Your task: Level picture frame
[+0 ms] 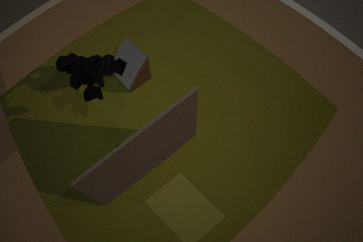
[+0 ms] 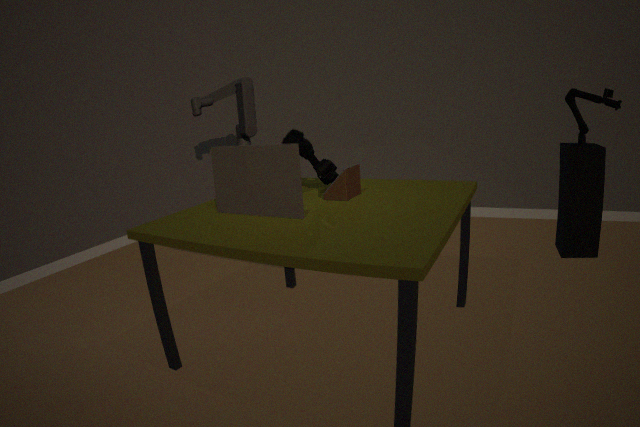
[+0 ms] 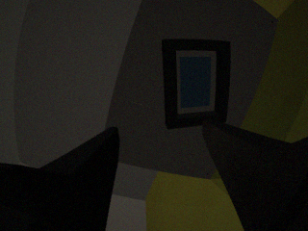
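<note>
The picture frame (image 3: pixel 170 84), dark with a pale inner border and a blue picture, hangs on the grey upright panel (image 3: pixel 144 91) (image 1: pixel 152 142) (image 2: pixel 258 182). In the wrist view its sides are not parallel to the panel's edges; how far it is off level is hard to tell. The screw and notched strip are hidden. The top and exterior views show the panel's back; only a small dark bit shows over its top edge in the top view. My gripper (image 3: pixel 161 130) is open and empty. Its right fingertip overlaps the frame's lower edge in the wrist view; contact cannot be told.
A wedge block (image 1: pixel 140 73) (image 2: pixel 347 187), grey on its slope and reddish on its sides, stands beside the dark arm (image 1: pixel 91 68) (image 2: pixel 310 151) on the yellow-green table (image 1: pixel 249 101) (image 2: pixel 382 226). A pale square (image 1: pixel 184 207) lies behind the panel. Other arms stand in the background.
</note>
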Controlling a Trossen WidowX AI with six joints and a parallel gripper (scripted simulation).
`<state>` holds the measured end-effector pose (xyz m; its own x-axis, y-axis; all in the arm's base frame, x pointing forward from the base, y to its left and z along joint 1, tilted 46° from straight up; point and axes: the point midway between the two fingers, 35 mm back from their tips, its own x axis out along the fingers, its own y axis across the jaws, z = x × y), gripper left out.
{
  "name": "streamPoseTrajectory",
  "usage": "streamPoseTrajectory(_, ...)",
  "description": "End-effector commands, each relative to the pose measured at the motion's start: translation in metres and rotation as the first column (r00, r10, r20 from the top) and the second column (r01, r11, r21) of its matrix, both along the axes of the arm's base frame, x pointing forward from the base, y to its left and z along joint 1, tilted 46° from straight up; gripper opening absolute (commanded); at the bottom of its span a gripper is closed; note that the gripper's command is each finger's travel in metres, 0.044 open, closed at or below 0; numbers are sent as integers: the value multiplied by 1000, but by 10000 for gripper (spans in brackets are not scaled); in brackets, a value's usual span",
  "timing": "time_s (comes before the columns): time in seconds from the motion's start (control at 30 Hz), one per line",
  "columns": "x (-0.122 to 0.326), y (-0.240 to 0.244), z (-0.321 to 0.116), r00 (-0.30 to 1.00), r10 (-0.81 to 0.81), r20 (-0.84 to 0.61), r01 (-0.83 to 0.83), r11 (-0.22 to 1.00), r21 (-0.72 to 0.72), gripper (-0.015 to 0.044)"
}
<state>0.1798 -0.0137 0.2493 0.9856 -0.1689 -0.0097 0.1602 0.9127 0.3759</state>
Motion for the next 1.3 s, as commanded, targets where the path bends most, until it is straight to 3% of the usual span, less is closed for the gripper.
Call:
streamPoseTrajectory(0.0, 0, 0, -1, 1000, 3, 0, -3, 1000, 4, 260)
streamPoseTrajectory(0.6, 1, 0, 0, 1000, 0, 0, 0, 1000, 0, 260)
streamPoseTrajectory(1.0, 69, -31, -16, 1000, -3, 8, 3, 1000, 2, 260)
streamPoseTrajectory(1.27, 76, -46, -22, 1000, 3, 12, -3, 1000, 1, 260)
